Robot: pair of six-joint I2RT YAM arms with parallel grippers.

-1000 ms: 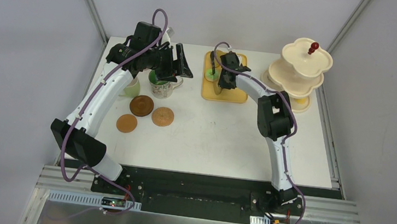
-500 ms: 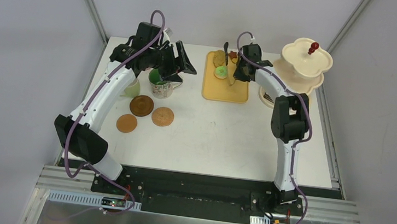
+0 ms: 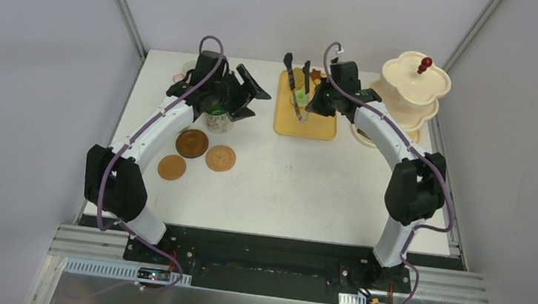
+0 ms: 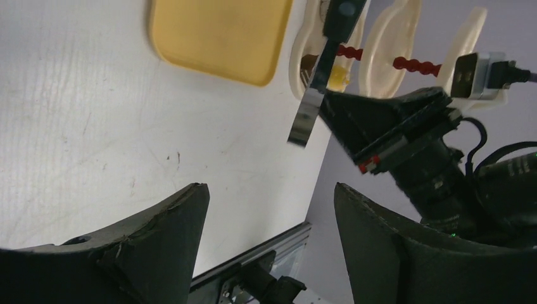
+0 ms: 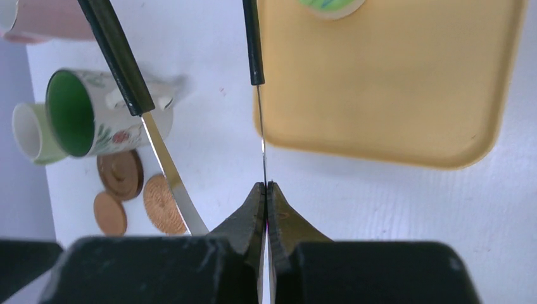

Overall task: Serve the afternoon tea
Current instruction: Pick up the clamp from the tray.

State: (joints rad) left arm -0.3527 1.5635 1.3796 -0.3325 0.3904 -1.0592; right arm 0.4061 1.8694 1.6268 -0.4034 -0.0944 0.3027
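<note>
Nearest us, left of the yellow tray (image 3: 306, 126), three brown coasters (image 3: 192, 143) lie bare. The patterned mug (image 3: 217, 119) stands just beyond them, on none of them. The left gripper (image 4: 269, 193) hangs near it, fingers spread wide around nothing.

Over the tray, the right gripper (image 5: 266, 190) is pinched tight on the black tongs (image 5: 254, 44). We think the tongs could swivel or slip, and could not be squeezed onto the green pastry (image 3: 300, 96) at the tray's far end.

The cause shows only in the right wrist view: one leg sits between the fingers while the other splays free. The overhead and left wrist views show the tier stand (image 3: 414, 84), right of the tray.
</note>
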